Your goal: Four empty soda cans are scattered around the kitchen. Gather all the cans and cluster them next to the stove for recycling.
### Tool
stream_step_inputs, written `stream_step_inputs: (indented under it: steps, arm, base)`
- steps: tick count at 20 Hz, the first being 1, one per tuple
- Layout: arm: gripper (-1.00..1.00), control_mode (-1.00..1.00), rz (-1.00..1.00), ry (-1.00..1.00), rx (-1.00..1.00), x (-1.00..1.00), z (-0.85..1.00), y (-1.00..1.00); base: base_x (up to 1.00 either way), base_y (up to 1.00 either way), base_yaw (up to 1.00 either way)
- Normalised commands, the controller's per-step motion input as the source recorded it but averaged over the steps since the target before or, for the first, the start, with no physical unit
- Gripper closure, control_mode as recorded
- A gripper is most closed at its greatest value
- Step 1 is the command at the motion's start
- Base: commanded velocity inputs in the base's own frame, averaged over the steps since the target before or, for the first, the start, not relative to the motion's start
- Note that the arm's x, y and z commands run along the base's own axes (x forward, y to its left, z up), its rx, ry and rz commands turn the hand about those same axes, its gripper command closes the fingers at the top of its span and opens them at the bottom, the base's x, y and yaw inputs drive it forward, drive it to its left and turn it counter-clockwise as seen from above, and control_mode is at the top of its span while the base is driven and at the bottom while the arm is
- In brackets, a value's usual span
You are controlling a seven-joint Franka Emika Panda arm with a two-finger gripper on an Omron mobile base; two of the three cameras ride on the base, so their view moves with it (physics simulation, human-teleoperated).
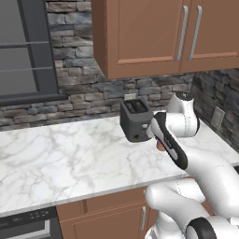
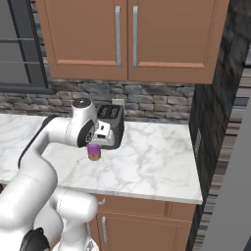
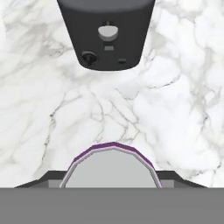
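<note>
Above the tabletop [image 2: 147, 162], my tool [image 2: 94, 147] holds the purple can [image 2: 93, 152] at its upper wall; light, thin, easily dented.

We see a white marble counter [image 1: 70, 149] with grey veins, smooth and a little glossy, and behind it a wall of rough grey stone [image 1: 84, 93]. The brown wooden cabinets [image 2: 127, 39] look matt, with smooth brushed-metal handles [image 2: 117, 34]. The dark matt toaster [image 3: 106, 35] looks like plastic, and the purple-pink soda can [image 3: 113, 168] has a flat silver metal top.
</note>
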Motion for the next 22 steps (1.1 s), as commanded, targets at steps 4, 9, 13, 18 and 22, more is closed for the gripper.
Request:
stream_step_inputs:
  steps: [4, 9, 13, 18, 22]
  arm:
    - [1.0, -1.0, 0.0, 0.0, 0.0, -0.18, 0.41, 0.07]
    - [1.0, -1.0, 0.0, 0.0, 0.0, -0.21, 0.5, 0.19]
    - [1.0, -1.0, 0.0, 0.0, 0.0, -0.07, 0.59, 0.13]
    - [1.0, -1.0, 0.0, 0.0, 0.01, -0.13, 0.47, 0.0]
    - [1.0, -1.0, 0.0, 0.0, 0.01, -0.26, 0.15, 0.0]
  base:
    - [0.0, 0.0, 0.0]
    - [0.0, 0.0, 0.0]
    - [0.0, 0.0, 0.0]
    - [0.0, 0.0, 0.0]
    - [0.0, 0.0, 0.0]
